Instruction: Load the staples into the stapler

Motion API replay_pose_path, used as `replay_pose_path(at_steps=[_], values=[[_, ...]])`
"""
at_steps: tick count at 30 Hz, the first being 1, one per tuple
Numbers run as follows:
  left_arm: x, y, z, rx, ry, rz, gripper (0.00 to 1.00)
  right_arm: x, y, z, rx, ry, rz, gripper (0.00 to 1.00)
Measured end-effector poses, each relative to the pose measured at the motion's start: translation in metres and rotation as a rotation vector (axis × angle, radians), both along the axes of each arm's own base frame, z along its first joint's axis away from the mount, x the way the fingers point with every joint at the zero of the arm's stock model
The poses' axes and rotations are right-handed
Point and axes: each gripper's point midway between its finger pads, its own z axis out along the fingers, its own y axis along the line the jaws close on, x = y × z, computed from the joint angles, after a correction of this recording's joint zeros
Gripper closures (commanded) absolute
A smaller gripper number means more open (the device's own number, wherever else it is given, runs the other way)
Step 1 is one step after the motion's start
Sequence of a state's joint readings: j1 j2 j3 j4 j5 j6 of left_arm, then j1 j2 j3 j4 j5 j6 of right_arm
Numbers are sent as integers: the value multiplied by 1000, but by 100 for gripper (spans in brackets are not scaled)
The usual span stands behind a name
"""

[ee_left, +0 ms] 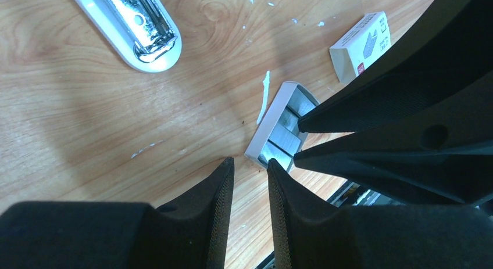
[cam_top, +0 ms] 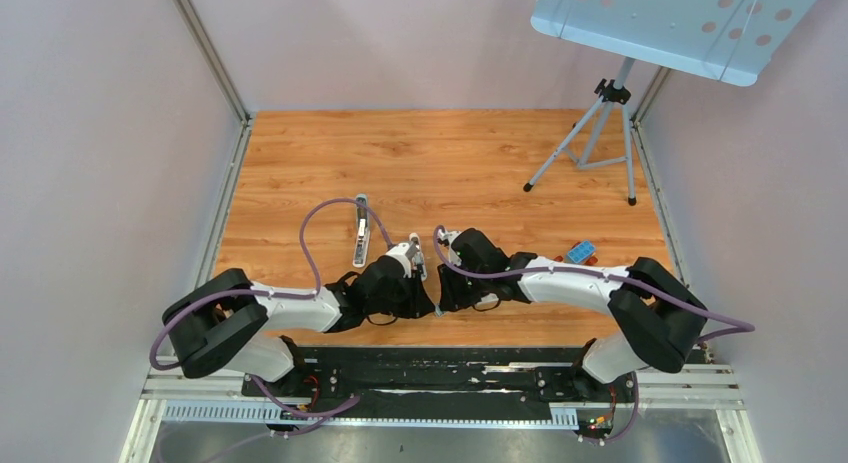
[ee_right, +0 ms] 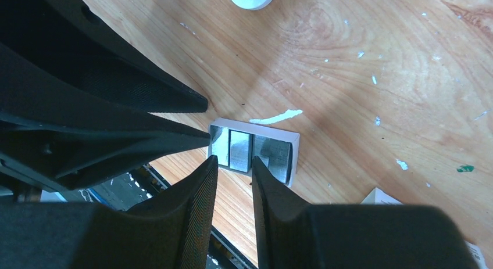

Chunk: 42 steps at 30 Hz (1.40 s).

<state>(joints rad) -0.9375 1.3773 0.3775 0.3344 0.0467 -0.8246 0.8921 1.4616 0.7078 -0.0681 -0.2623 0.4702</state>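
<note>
Left fingers: my left gripper (ee_left: 250, 167) fills the bottom of its wrist view, the two pads standing a narrow gap apart, nothing between them that I can see.
Right fingers: my right gripper (ee_right: 234, 163) is set the same way, a slim gap, tips hanging over the near edge of the tray and gripping nothing.
Staples: grey ribbed staples (ee_left: 285, 140) lie in short blocks side by side in a small white tray (ee_left: 268, 122) on the wooden table (ee_left: 75, 106).
Relation: both sets of tips meet over that tray from opposite sides; the left pads sit just beside its near corner, the right ones hang over its near edge.
Contact: I can't quite tell whether any tip is touching metal or only hovering, the angle is too steep.
Stapler: the stapler (ee_left: 136, 26) lies open, metal channel up, well apart from the tray toward the far left.
Box: a small white box (ee_left: 361, 43) with a red mark lies beyond the tray.
Step in hand: picking one block out, I'd judge.
How to do it well: straddle a single block across its short sides, close gently, lift straight so its neighbours stay put, and let the other arm pin the tray.
</note>
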Motion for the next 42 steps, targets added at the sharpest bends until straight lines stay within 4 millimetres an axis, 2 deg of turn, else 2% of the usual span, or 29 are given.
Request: replay_pose_path(at_steps=[9,18,42], values=[[3,-5,-1,-16,-8,5,72,0,-1,-6,-14,6,5,68],[3,-8,1,-30,-5,9,66,1,1,-6,-9,-4,11,69],[7,-15,0,-31,-6,14,78,2,1,-7,-12,-3,12,70]])
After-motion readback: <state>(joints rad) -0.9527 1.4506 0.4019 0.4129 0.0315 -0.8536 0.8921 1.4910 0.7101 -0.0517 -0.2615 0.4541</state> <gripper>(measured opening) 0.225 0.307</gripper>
